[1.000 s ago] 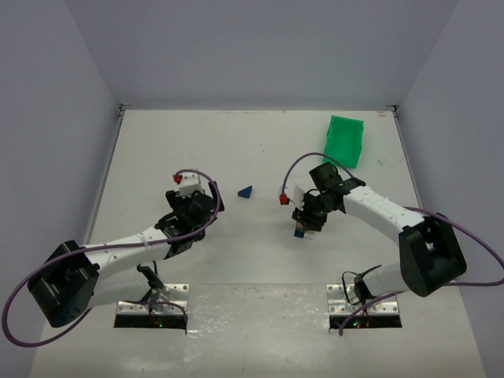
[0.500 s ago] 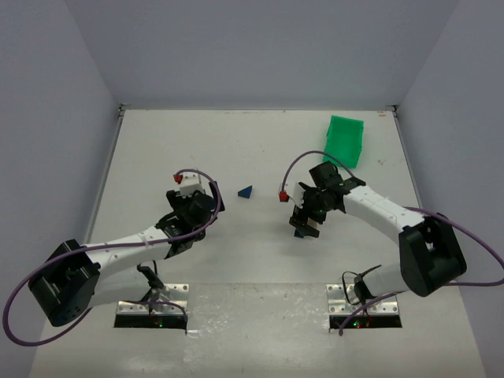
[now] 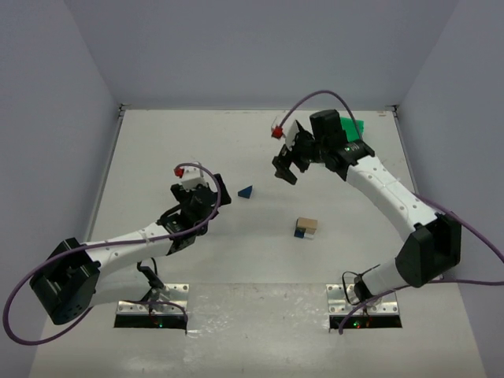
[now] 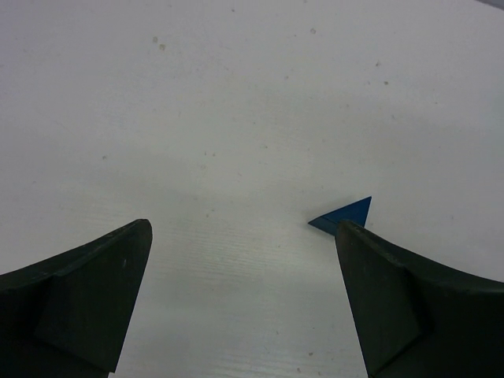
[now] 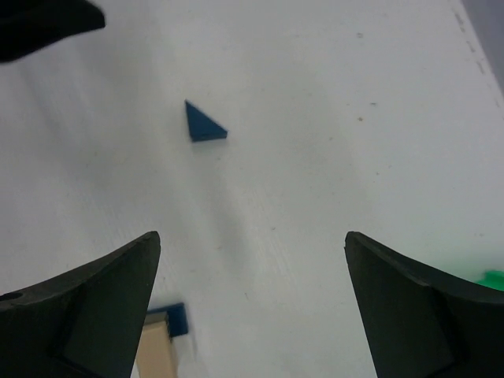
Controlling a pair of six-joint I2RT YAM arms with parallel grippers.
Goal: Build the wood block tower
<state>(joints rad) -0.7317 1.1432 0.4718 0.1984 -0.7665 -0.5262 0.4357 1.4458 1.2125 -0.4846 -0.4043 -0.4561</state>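
Note:
The wood block tower is a low stack standing alone on the white table, with a tan block on top of white and dark blue ones. It shows at the lower left of the right wrist view as the tower. A blue wedge lies flat on the table to its far left, also seen as the wedge and the wedge. My left gripper is open and low, with the wedge just past its right fingertip. My right gripper is open, empty and raised behind the tower.
A green plastic bin stands at the far right, partly behind my right arm; a sliver of the bin shows in the right wrist view. Grey walls close in the table on three sides.
My right gripper opened and let go of the tan block on the stack, then rose and swung away toward the far side. The left arm shifted only slightly.

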